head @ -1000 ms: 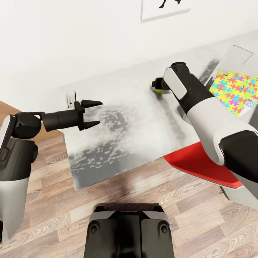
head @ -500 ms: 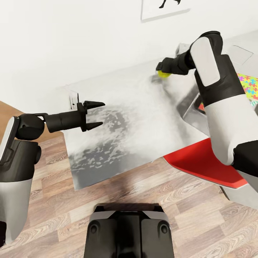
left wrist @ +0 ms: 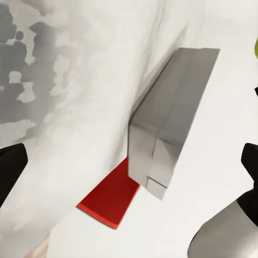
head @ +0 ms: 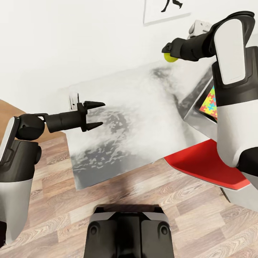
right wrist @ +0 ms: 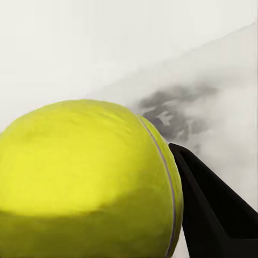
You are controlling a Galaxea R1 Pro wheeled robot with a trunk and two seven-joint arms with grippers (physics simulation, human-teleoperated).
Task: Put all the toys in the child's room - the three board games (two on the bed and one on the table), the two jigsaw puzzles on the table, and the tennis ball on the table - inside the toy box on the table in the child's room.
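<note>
My right gripper (head: 169, 53) is shut on the yellow-green tennis ball (head: 171, 58) and holds it high above the far side of the table (head: 125, 122), close to the wall. Up close in the right wrist view the tennis ball (right wrist: 88, 180) sits against one black finger (right wrist: 215, 209). The grey toy box (head: 196, 104) stands at the table's right end, with a jigsaw puzzle (head: 210, 104) showing inside it behind my right arm. The toy box (left wrist: 166, 137) also appears in the left wrist view. My left gripper (head: 96, 114) hovers open over the table's left part, holding nothing.
A red chair (head: 204, 165) is tucked at the table's front right, and the red chair (left wrist: 110, 196) shows in the left wrist view. A framed picture (head: 166, 9) hangs on the white wall. Wood-plank floor (head: 53, 215) lies in front, with my base (head: 129, 233) near the table's front edge.
My right arm has lifted the tennis ball off the table, up and a little to the right. The left arm has stayed put.
</note>
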